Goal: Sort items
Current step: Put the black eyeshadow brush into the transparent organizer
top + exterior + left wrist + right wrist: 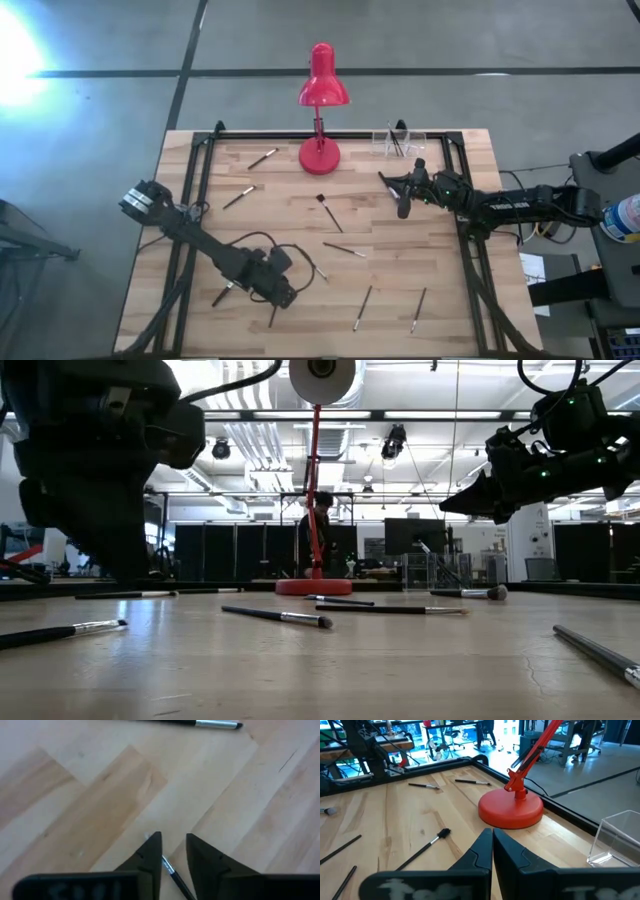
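Brush (170, 868) sits between my parted left hand (172, 851) fingers; I'd centre, then pinch. Right hand (492, 845) clenched, empty.

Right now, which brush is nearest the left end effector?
The thin dark-handled brush lying between the left end effector fingers; the others lie farther off.

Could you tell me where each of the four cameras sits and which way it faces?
High view: above, facing straight down on the table; both arms show, left gripper near the front, right gripper by the lamp.
Low view: at tabletop height, facing level across scattered brushes into the room; both arms hang in from above.
Left wrist view: on the left arm, facing down; open fingers straddle a brush.
Right wrist view: on the right arm, facing the lamp base; shut fingers show.
Shared: high, low and right wrist views all show the lamp.
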Controlling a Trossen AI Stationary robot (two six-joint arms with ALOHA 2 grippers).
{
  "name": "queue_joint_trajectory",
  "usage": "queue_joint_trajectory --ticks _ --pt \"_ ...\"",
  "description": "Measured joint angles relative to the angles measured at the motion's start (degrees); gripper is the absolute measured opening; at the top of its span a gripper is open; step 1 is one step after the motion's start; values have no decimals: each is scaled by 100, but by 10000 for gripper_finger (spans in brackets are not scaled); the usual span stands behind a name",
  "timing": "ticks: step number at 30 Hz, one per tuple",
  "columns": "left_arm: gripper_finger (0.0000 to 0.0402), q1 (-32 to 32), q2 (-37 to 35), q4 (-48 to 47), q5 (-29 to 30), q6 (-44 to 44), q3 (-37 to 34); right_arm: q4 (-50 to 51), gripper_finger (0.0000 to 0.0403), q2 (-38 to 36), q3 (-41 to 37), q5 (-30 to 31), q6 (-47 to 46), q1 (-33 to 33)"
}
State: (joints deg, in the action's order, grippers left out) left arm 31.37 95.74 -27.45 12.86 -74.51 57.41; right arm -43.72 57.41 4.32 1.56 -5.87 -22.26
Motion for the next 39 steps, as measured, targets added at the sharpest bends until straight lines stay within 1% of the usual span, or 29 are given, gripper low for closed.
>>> queue_joint_trajectory --ticks 4,7,12,19,25,28,35,39 --pt "114 -1 4 -148 -44 -265 -2 2 9 0 -2 0 2 2" --pt "125 3 4 -274 -43 -397 -12 4 8 0 -2 0 2 2" --pt "126 1 40 -258 -41 -475 -46 7 8 0 -2 0 2 1" --pt "126 16 390 -233 -194 -480 -25 9 8 0 -2 0 2 2" --pt "124 21 450 -240 -174 -402 -17 18 8 0 -2 0 2 0" --pt "110 27 455 -289 -105 -379 -17 20 8 0 -2 2 2 0" --pt "45 25 457 -561 -100 -185 -17 19 8 0 -2 0 2 0" --pt "16 25 457 -607 -101 68 -17 17 8 0 -2 0 2 1"
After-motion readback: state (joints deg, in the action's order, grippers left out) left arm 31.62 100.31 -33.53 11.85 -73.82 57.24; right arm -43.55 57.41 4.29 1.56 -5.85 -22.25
